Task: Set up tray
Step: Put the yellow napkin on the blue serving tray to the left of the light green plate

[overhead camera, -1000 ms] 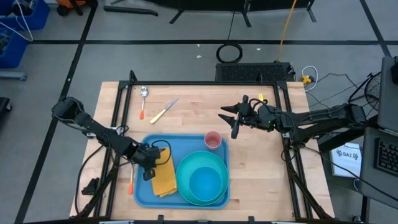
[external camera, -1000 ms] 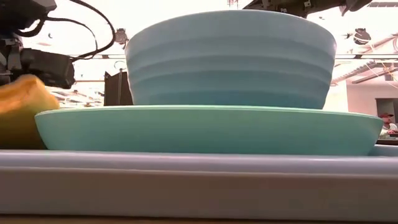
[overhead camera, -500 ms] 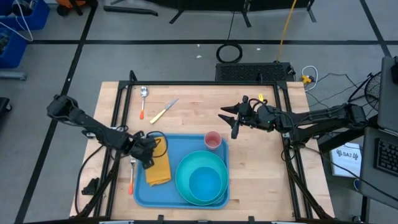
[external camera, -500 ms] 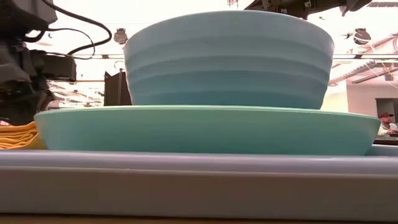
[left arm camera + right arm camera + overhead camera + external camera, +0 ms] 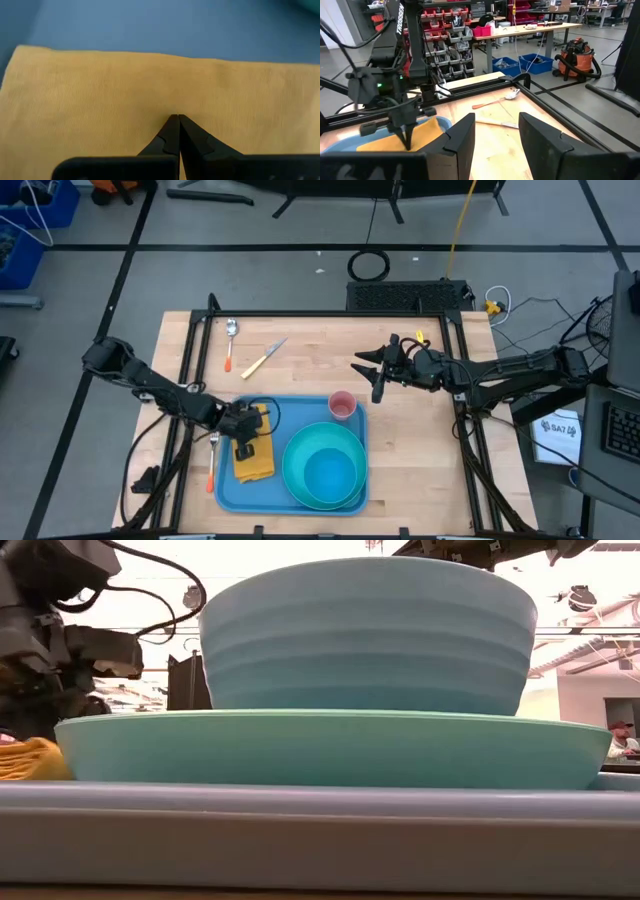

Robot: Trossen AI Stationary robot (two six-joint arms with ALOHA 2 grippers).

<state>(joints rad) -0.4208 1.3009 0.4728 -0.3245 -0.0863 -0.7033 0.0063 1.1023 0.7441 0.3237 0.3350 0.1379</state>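
The blue tray (image 5: pixel 296 402) lies at the table's near edge. A folded yellow-orange napkin (image 5: pixel 259 464) lies flat on its left part and fills the left wrist view (image 5: pixel 100 85). My left gripper (image 5: pixel 247 443) stands over the napkin, fingers shut and pointing down (image 5: pixel 178 118); the right wrist view shows it too (image 5: pixel 408 144). On the tray's right part, a turquoise bowl (image 5: pixel 365 635) sits in a turquoise plate (image 5: pixel 330 750). A pink cup (image 5: pixel 342 405) stands at the tray's far edge. My right gripper (image 5: pixel 375 377) hovers open over bare table beyond the cup. My left gripper's shut fingertips (image 5: pixel 172 125) come from above, pointing down at the napkin's top face near its middle (image 5: pixel 175 102). The napkin lies flat on the tray. Whether the tips press on it or stop just above it, I cannot tell.
An orange-handled fork (image 5: pixel 212 465) lies on the table just left of the tray. A spoon (image 5: pixel 230 340) and a knife (image 5: pixel 262 358) lie at the far left of the table. Bare wood spreads to the tray's right and behind it.
The napkin, bunched up and raised a second ago, now lies flat, shifted toward the tray's left and far side. My left gripper moved toward the far edge with it, then came back a little toward the near right, over the napkin. My right arm kept still.
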